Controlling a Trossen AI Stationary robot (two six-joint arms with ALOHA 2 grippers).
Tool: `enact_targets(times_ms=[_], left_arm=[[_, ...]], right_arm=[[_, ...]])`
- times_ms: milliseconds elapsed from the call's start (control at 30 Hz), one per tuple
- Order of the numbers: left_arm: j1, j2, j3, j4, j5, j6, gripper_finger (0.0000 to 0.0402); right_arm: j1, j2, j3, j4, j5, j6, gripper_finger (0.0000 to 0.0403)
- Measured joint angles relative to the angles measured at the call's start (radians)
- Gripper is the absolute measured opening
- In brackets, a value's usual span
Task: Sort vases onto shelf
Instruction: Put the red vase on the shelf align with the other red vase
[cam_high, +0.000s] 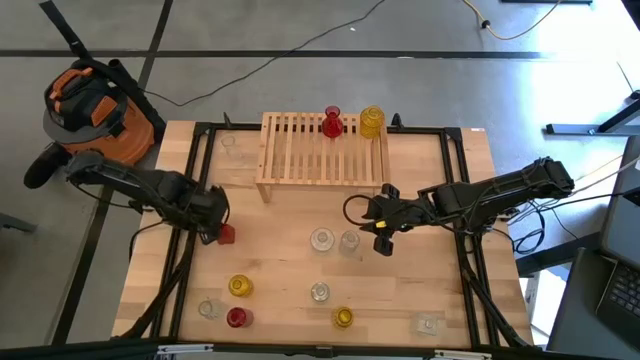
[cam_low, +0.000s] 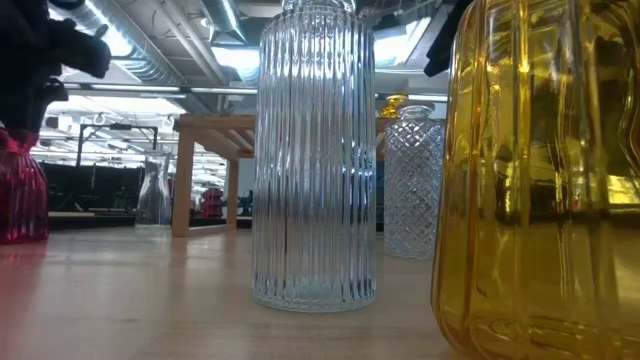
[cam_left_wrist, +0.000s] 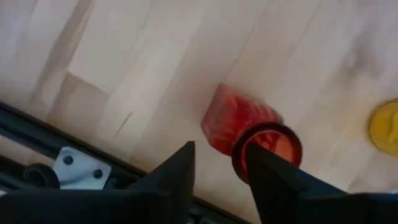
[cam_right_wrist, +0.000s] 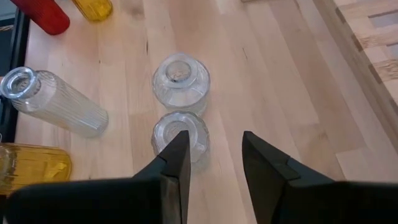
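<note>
High view showed the left tool (cam_high: 217, 222) with fingers parted over a small red vase (cam_high: 225, 235) near the tabletop's (cam_high: 280, 310) left edge; one finger (cam_left_wrist: 273, 180) overlapped its rim, grip unclear. The right tool (cam_high: 381, 238) hung open and empty beside two clear vases (cam_high: 321, 239) mid-tabletop. On the slatted shelf (cam_high: 300, 150) at the far side stood a red vase (cam_high: 332, 124) and a yellow vase (cam_high: 372, 121).

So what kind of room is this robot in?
It looks like a workshop or robot lab, not a home. The floor is bare grey concrete with cables trailing across it, an orange shop vacuum stands beside the butcher-block table, and pipes and strip lights run along the open ceiling.
</note>
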Motion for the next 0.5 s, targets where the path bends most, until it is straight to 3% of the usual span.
enact_targets(times_ms=[267, 367, 500], left_arm=[[0.074, 0.030, -0.057, 0.097, 0.152, 0.030, 0.0023], [0.105, 0.031, -0.033, 0.093, 0.190, 0.029, 0.0015], [0.139, 0.020, 0.111, 0.086, 0.162, 0.027, 0.0014]], right_arm=[[0.000, 0.000, 0.000, -0.018, 0.003, -0.005, 0.0106], [0.000, 0.000, 0.000, -0.036, 0.002, -0.001, 0.0106], [0.000, 0.000, 0.000, -0.048, 0.020, 0.003, 0.0106]])
